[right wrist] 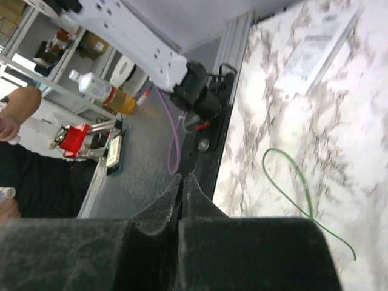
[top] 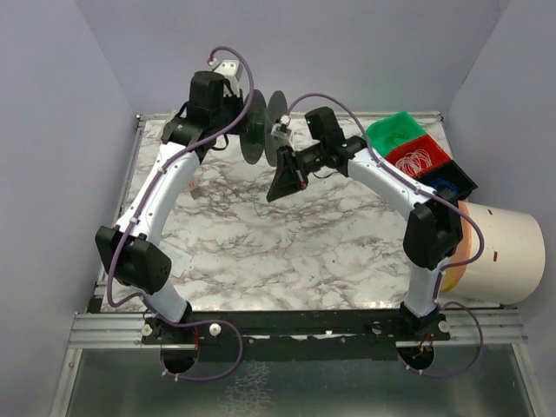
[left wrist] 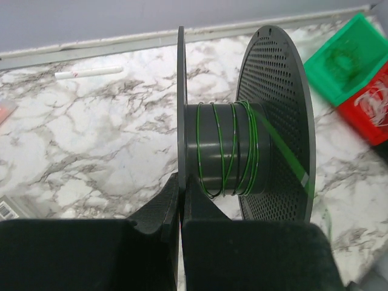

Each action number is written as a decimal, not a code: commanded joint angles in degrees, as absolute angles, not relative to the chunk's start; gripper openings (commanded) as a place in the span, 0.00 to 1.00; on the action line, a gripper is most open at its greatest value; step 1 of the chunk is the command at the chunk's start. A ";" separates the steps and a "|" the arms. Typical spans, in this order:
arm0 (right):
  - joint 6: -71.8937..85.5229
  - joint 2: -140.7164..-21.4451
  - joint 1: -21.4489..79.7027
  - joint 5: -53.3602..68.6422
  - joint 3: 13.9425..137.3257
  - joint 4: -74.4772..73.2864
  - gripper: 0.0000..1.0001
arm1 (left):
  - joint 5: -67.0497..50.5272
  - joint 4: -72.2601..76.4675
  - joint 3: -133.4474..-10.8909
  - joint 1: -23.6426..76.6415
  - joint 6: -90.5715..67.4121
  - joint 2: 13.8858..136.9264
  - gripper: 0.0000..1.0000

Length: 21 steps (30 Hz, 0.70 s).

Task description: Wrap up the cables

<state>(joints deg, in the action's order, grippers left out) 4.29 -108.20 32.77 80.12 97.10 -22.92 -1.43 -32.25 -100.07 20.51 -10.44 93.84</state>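
Note:
A black spool [top: 265, 129] hangs in the air above the back of the marble table. My left gripper [left wrist: 180, 179] is shut on its left flange [left wrist: 180, 91]. Green cable [left wrist: 233, 148] is wound in a few turns round the hub, and one blurred strand leaves it toward the lower right. My right gripper [top: 274, 193] hovers just right of the spool, jaws shut. A loose green cable end [right wrist: 285, 176] loops beside its right finger and disappears behind it, so the grip point is hidden. Thin whitish cables [top: 415, 161] lie in a red bin [left wrist: 376, 115].
A green bin [top: 395, 130] and a black bin [top: 453, 182] flank the red one at the back right. A white bucket [top: 504, 252] stands off the table's right edge. A white stick [left wrist: 88, 73] and a paper label [right wrist: 318, 42] lie on the marble.

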 commanded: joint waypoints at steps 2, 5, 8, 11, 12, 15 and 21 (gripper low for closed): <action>-6.13 -108.19 32.87 75.78 88.59 -29.29 0.00 | -15.80 -25.73 -105.87 15.06 -18.79 92.54 0.00; 2.13 -105.02 32.37 71.33 81.06 -16.25 0.01 | -21.03 -23.73 -105.78 12.46 -21.52 91.87 0.00; 8.18 -103.50 30.56 67.38 76.61 -7.62 0.00 | -25.17 -22.07 -105.07 10.76 -23.67 91.00 0.00; 13.74 -102.66 27.38 65.04 73.03 0.34 0.00 | -27.56 -20.48 -103.66 9.68 -25.06 89.68 0.00; 15.60 -102.32 26.21 64.28 71.90 3.26 0.00 | -29.00 -19.94 -103.34 9.29 -25.48 89.39 0.00; 22.59 -100.92 21.74 62.89 67.77 12.22 0.00 | -34.57 -17.49 -101.89 8.26 -26.34 88.39 0.00; 36.76 -102.18 13.48 68.98 65.84 27.81 0.00 | -44.01 -16.91 -98.72 8.00 -19.18 86.31 0.00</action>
<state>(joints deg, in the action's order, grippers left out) 24.62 -102.08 17.10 66.41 66.08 14.35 -33.52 -23.00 -100.20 8.58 -23.66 90.83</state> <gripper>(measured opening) 0.005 0.014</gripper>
